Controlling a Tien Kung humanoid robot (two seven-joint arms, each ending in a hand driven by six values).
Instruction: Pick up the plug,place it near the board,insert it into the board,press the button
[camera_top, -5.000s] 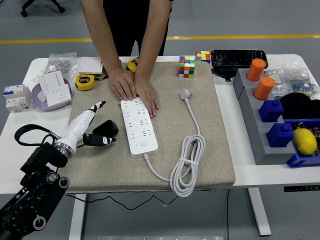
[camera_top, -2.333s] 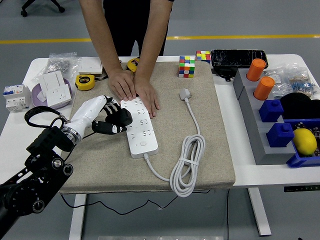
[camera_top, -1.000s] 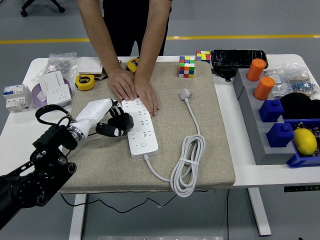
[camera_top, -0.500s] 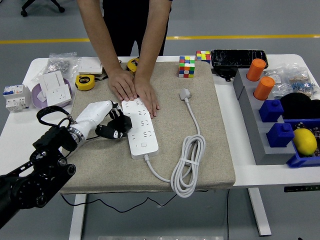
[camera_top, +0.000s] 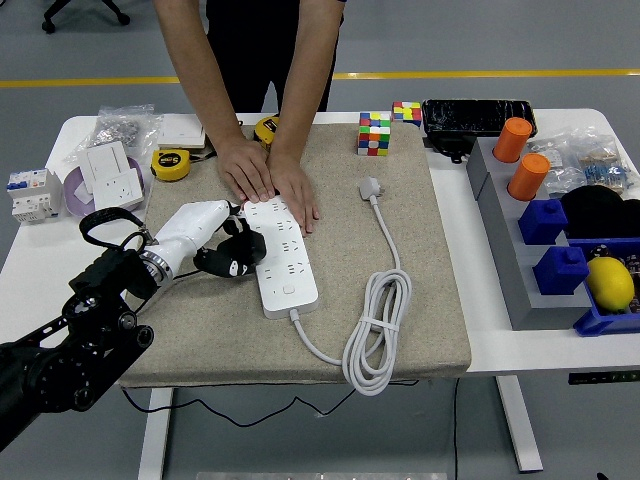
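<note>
A: Since five seconds ago the left hand (camera_top: 205, 232) has carried the plug (camera_top: 240, 253) from the mat's left side, a short way from the strip, up against the power strip (camera_top: 278, 252); over the last half second it has barely shifted.

B: And the fingers?

A: Curled around the black plug, which sits against the strip's left long edge, about halfway along it. I cannot tell whether the pins are in a socket. The white cover of the hand lies on top, the arm coming in from the table's near left corner.

B: Where does the strip lie?

A: On the beige mat (camera_top: 430, 300) in the middle of the table (camera_top: 470, 345), lengthwise from far to near, its white cable looping in a coil (camera_top: 375, 335) toward the near edge and ending in a white plug (camera_top: 371, 187) further back on the mat. The button (camera_top: 288, 289) at the strip's near end is uncovered.

B: The person?

A: Standing at the far edge, both hands (camera_top: 268, 180) flat and side by side on the far end of the strip, as before.

B: Anything else?

A: Two yellow tape measures (camera_top: 169, 164) and wall sockets in a purple dish (camera_top: 75, 190) toward the far left corner, puzzle cubes (camera_top: 374, 133) at the far edge, orange cylinders (camera_top: 519, 156) and blue blocks (camera_top: 551, 244) along the right edge.
</note>
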